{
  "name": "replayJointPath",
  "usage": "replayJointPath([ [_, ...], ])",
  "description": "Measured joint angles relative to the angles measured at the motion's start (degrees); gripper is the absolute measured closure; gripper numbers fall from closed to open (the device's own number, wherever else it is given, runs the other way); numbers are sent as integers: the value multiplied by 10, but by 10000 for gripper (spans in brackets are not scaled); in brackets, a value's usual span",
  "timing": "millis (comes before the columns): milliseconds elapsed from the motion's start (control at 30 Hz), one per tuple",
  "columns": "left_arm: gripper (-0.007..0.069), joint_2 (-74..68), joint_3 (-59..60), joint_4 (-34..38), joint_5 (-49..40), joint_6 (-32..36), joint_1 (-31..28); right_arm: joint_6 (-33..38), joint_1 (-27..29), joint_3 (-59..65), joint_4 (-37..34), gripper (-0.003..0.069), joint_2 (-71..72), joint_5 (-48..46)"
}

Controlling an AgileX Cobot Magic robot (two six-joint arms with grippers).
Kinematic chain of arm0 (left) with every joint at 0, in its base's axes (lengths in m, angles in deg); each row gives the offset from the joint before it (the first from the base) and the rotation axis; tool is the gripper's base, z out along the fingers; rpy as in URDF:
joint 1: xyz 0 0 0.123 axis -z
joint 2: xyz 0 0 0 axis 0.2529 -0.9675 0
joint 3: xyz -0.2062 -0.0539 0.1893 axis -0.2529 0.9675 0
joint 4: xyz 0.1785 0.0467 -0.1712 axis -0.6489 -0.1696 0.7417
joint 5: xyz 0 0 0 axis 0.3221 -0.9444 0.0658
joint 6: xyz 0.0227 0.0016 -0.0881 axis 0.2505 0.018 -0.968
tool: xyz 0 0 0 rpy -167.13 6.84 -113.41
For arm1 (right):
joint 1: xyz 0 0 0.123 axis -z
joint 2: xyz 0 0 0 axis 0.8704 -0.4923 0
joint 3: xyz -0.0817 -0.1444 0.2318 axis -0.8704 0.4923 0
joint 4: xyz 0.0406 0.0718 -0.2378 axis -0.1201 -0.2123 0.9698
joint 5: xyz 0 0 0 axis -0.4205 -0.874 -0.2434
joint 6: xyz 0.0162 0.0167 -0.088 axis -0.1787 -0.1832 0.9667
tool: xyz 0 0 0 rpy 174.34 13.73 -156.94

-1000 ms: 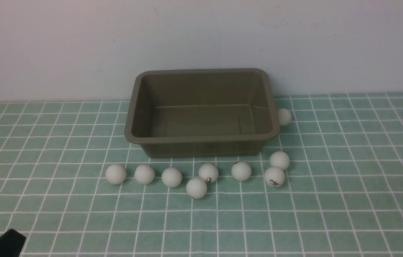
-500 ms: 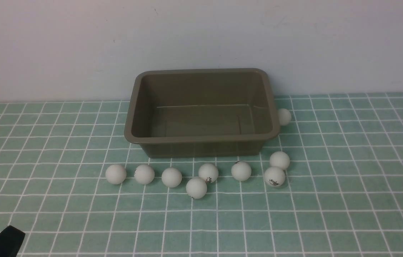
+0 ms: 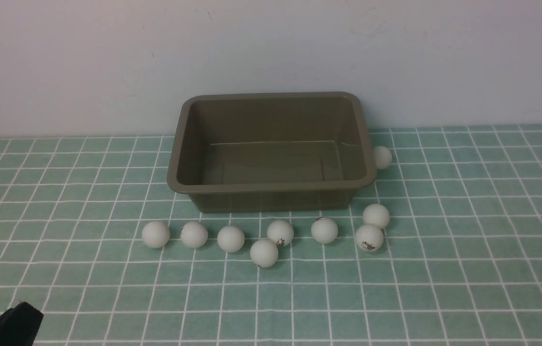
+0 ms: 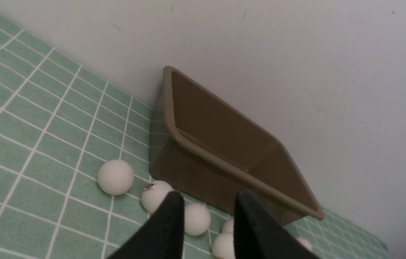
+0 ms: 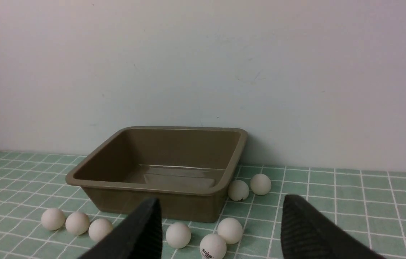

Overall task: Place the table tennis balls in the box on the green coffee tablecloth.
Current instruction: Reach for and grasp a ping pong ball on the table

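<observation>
the table tennis balls are small matte white spheres, all on the cloth outside the box: eight in a loose row just before its near wall, others beside its right wall. some carry small dark printed marks, too small to read. the box is a smooth olive-brown plastic tub, rectangular, with rounded corners, flared rim and sloping walls, close to a pale wall. beneath lies the green coffee tablecloth, teal with thin white grid lines. the left pincer, low at the near left and well apart from the row, has its black fingers slightly parted on nothing. the right pincer gapes wide, empty, with the balls ahead of it.
</observation>
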Motion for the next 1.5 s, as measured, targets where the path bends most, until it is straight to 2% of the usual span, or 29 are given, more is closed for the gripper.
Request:
replayJointPath([
  [133,288,0,0,3,-20,48,0,12,0,0,-7,251,0,-3],
  [233,218,0,0,12,-36,64,0,21,0,0,-11,251,0,-7],
  [333,187,0,-5,15,-46,83,0,31,0,0,-16,251,0,-13],
  [467,222,0,-47,12,-55,125,0,41,0,0,-17,251,0,-21],
  [633,261,0,-70,-30,-64,136,0,42,0,0,-18,251,0,-27],
  [800,262,0,-77,-42,-67,136,0,43,0,0,-18,251,0,-29],
  [1067,262,0,-168,-66,-87,136,0,43,0,0,-18,251,0,-30],
  [1167,262,0,-214,-124,-124,128,0,43,0,0,-18,251,0,-30],
  [1267,262,3,-246,-256,-199,82,0,43,0,0,-18,251,0,-30],
  [1333,262,4,-260,-375,-266,17,0,43,0,0,-18,251,0,-30],
  [1433,262,4,-271,-515,-331,-93,0,67,0,0,-25,251,0,-40],
  [1500,262,4,-283,-558,-343,-154,0,100,0,0,-41,251,0,-57],
])
